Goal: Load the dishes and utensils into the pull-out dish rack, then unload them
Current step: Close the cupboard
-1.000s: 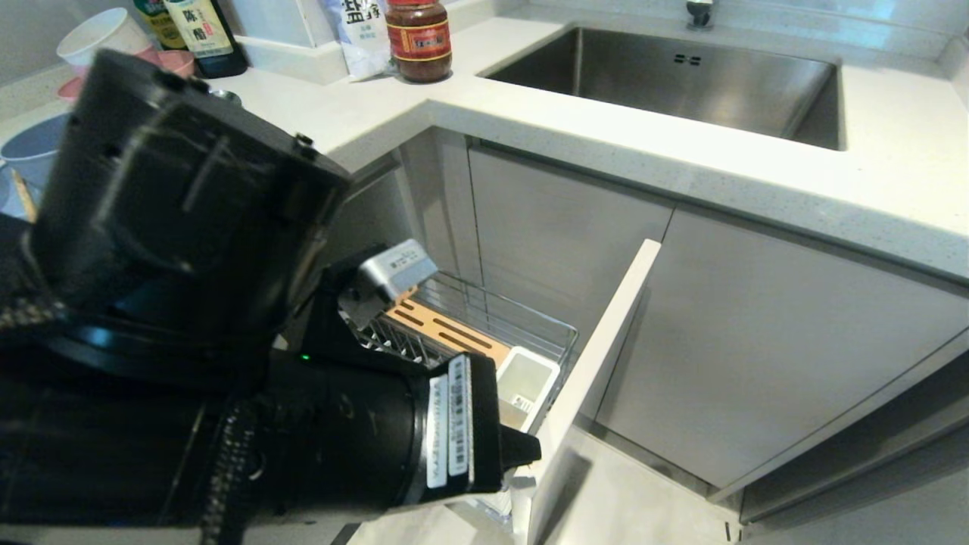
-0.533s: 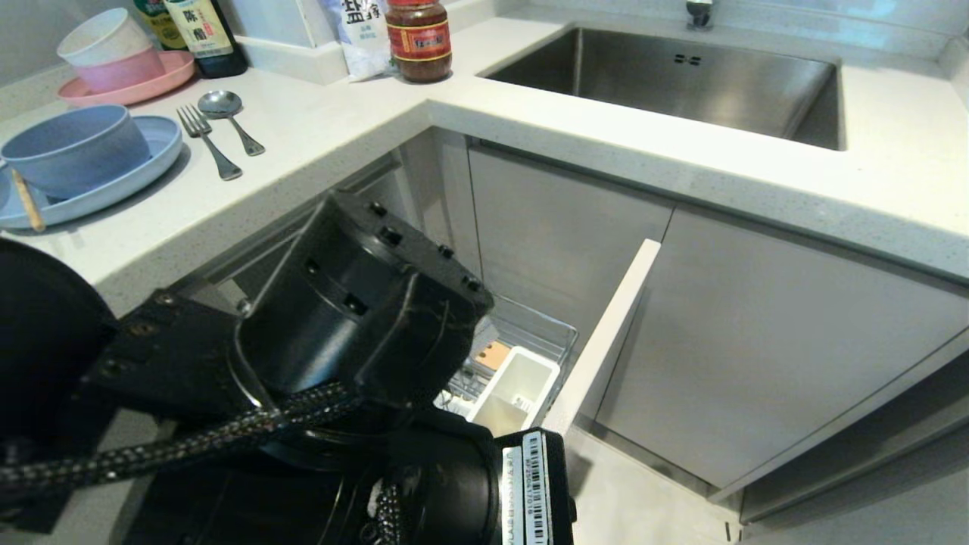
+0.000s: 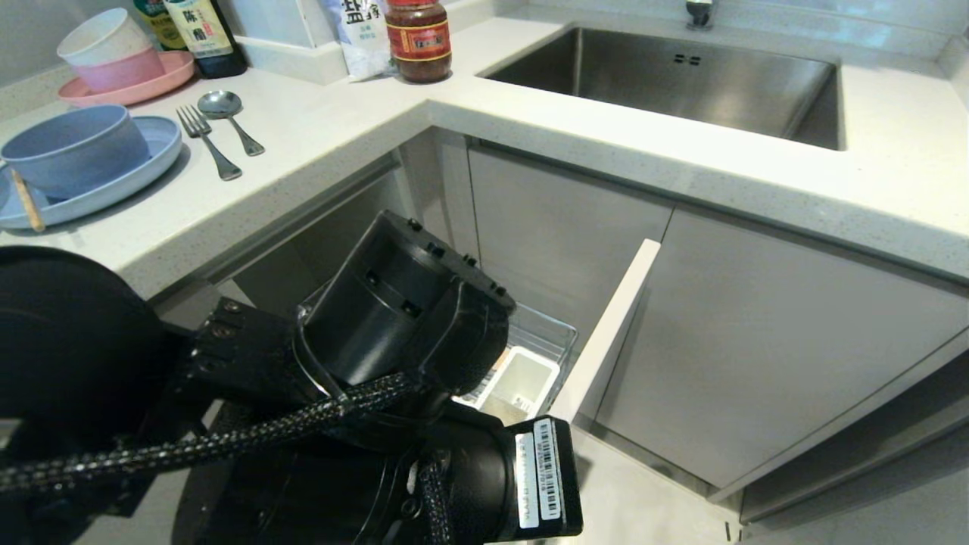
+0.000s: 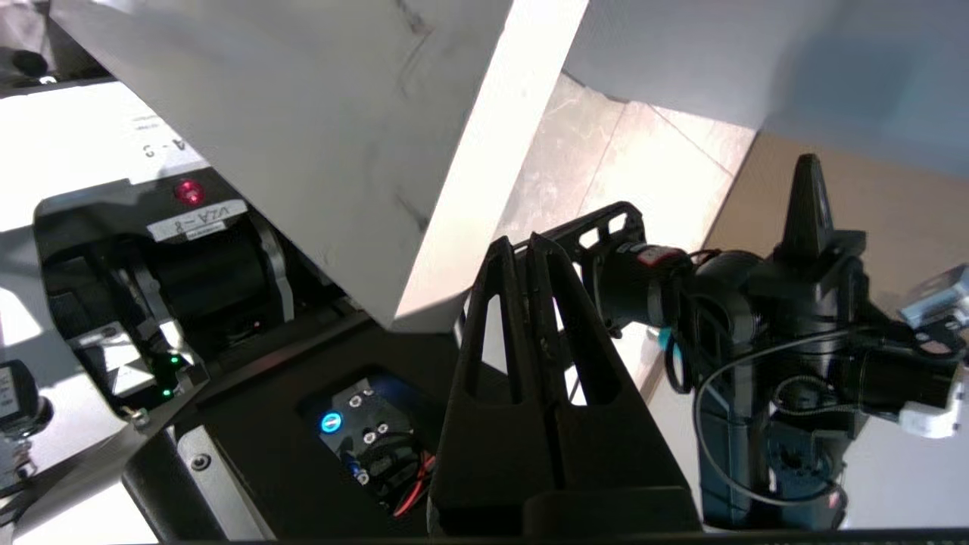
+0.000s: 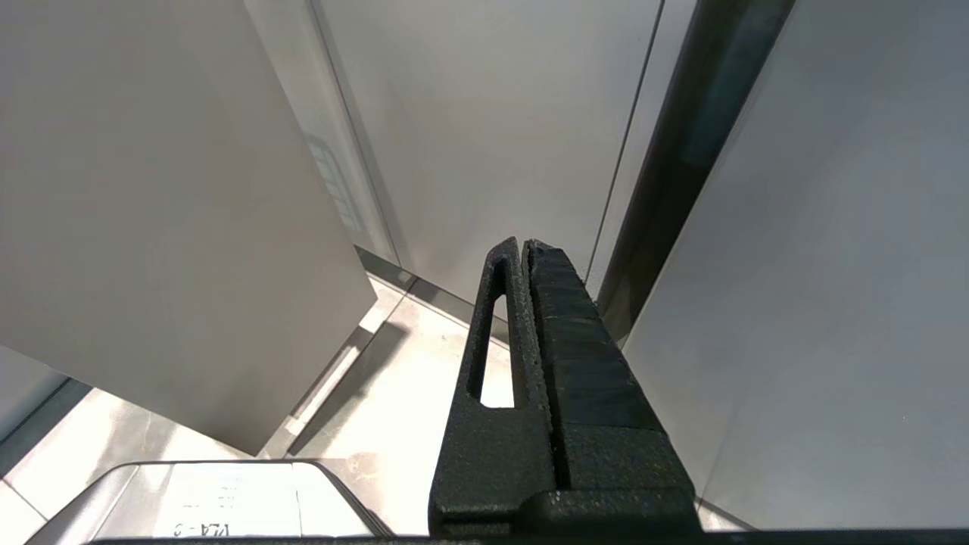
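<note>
Head view is showing the left arm [image 3: 394, 333] filling the lower left, a white barcode sticker on its wrist housing, its print too small to read. Behind the arm the pull-out dish rack [image 3: 556, 333] is standing drawn out from the cabinet, its white utensil cup [image 3: 522, 382] peeking past the arm and its narrow pale front panel [image 3: 606, 333] angling toward the floor. Up on the countertop [image 3: 341, 121] the blue-grey bowl [image 3: 76, 147] is sitting on the light-blue plate [image 3: 155, 147], wooden chopsticks [image 3: 26, 200] leaning on the plate's rim, the fork [image 3: 208, 144] and spoon [image 3: 227, 113] lying side by side just beyond. A brown jar [image 3: 418, 38] with a red label and a dark bottle [image 3: 200, 30] with Chinese characters are standing at the back wall — the white bag [image 3: 363, 34] between them is also carrying large Chinese print.

Left wrist view is giving what the head view is hiding: the left gripper [image 4: 530, 244] with its jaws pressed fully together, gripping nothing, the tips just beside the lower corner of the front panel [image 4: 454, 151]. Past the jaws the right arm [image 4: 795, 363] is hanging parked; a small label reading "VZA" is showing on the robot's base.

Right wrist view is showing the right gripper [image 5: 522, 246] — jaws likewise closed on nothing — pointing at plain grey cabinet doors [image 5: 492, 113].
</note>
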### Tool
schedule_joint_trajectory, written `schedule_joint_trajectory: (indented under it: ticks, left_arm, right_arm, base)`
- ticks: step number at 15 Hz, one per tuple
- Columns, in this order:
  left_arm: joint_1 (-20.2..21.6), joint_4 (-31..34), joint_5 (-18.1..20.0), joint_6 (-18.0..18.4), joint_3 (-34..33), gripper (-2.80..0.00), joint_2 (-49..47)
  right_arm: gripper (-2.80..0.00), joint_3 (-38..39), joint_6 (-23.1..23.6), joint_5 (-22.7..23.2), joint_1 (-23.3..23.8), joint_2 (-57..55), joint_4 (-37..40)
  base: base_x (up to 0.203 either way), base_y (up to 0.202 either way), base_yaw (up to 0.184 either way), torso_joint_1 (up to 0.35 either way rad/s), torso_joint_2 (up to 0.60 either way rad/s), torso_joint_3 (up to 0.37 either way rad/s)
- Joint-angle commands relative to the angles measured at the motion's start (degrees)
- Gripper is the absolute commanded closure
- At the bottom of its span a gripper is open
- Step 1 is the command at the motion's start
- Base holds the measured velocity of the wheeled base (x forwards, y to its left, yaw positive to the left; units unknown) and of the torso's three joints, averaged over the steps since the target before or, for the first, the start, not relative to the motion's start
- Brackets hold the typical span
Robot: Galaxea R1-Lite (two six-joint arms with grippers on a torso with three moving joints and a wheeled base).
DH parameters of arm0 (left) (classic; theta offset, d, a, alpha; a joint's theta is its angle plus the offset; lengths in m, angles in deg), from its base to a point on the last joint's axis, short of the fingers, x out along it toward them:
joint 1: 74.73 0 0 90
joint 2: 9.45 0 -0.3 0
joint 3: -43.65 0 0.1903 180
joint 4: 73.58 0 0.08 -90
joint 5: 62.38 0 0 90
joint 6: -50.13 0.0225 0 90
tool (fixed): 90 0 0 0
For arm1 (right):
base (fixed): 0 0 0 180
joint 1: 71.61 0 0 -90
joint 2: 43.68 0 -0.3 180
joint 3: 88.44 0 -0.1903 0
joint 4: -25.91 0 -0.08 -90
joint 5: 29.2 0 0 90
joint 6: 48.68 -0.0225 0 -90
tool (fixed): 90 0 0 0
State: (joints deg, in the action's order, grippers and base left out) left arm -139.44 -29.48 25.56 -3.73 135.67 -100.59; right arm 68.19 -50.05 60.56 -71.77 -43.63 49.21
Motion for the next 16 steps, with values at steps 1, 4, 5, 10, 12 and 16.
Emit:
schedule_joint_trajectory:
  ticks: [1,4,5,10,12,16]
  left_arm:
    - [0.8,0.1,-0.1,-0.2,0.1,0.0,0.0]
    - [1.5,0.1,-0.7,0.1,0.2,0.0,0.6]
    - [1.6,0.1,-1.1,0.1,0.2,0.0,0.7]
    - [4.0,0.1,-2.4,2.1,0.3,0.0,0.6]
    - [4.8,0.1,-2.5,3.2,0.3,0.0,0.6]
    - [6.8,0.1,-2.5,4.9,0.4,0.0,0.6]
  right_arm:
    - [0.0,0.1,0.0,0.0,0.0,0.2,0.0]
    - [0.0,0.1,0.0,0.0,0.0,0.2,0.0]
    - [0.0,0.1,0.0,0.0,0.0,0.2,0.0]
    - [0.0,0.1,0.0,0.0,0.0,0.2,0.0]
    - [0.0,0.1,0.0,0.0,0.0,0.2,0.0]
    - [0.0,0.1,0.0,0.0,0.0,0.2,0.0]
  base:
    - [0.0,0.0,0.0,0.0,0.0,0.0]
    - [0.0,0.0,0.0,0.0,0.0,0.0]
    - [0.0,0.0,0.0,0.0,0.0,0.0]
    - [0.0,0.0,0.0,0.0,0.0,0.0]
    - [0.0,0.0,0.0,0.0,0.0,0.0]
    - [0.0,0.0,0.0,0.0,0.0,0.0]
